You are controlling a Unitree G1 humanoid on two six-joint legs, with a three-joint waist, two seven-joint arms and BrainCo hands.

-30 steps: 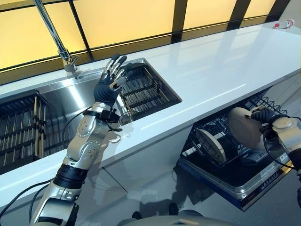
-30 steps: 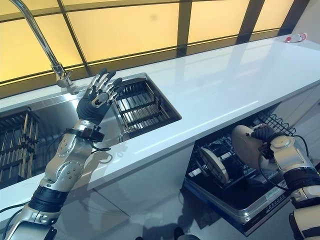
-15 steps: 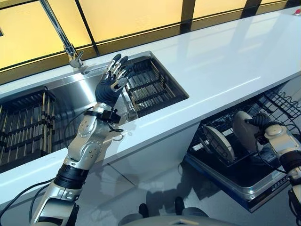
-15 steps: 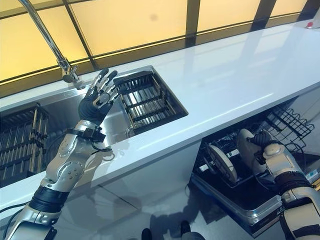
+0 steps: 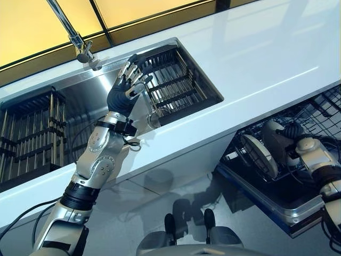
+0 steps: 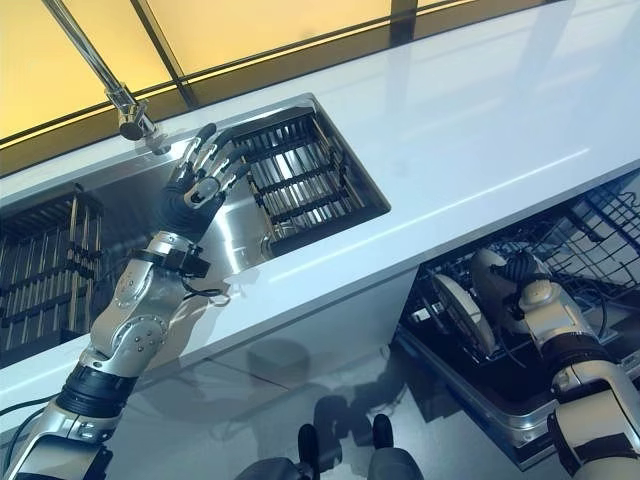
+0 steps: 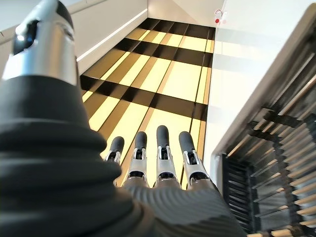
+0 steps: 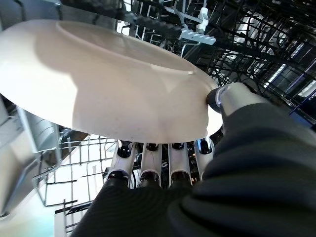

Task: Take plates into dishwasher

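My right hand [image 8: 163, 187] pinches plate [image 8: 98, 84] by its rim over dishwasher rack [image 5: 298, 197], right of desk [image 5: 256, 58] | rigid, glossy, breakable: I hold the edge firmly | left hand [image 5: 125, 90] spread, empty above sink [image 5: 80, 106]

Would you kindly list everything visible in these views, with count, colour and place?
Plates: two, off-white; one stands on edge in the dishwasher rack, one is pinched in the right hand beside it.
Dishwasher rack: one, dark wire, pulled out below the counter.
Counter: one, white, running across the view.
Sink: one, steel, set in the counter.
Sink racks: two, dark; one at the sink's right, one at its left.
Faucet: one, silver, behind the sink.
Left hand: open, raised over the sink.
Right hand: holding the plate over the rack.
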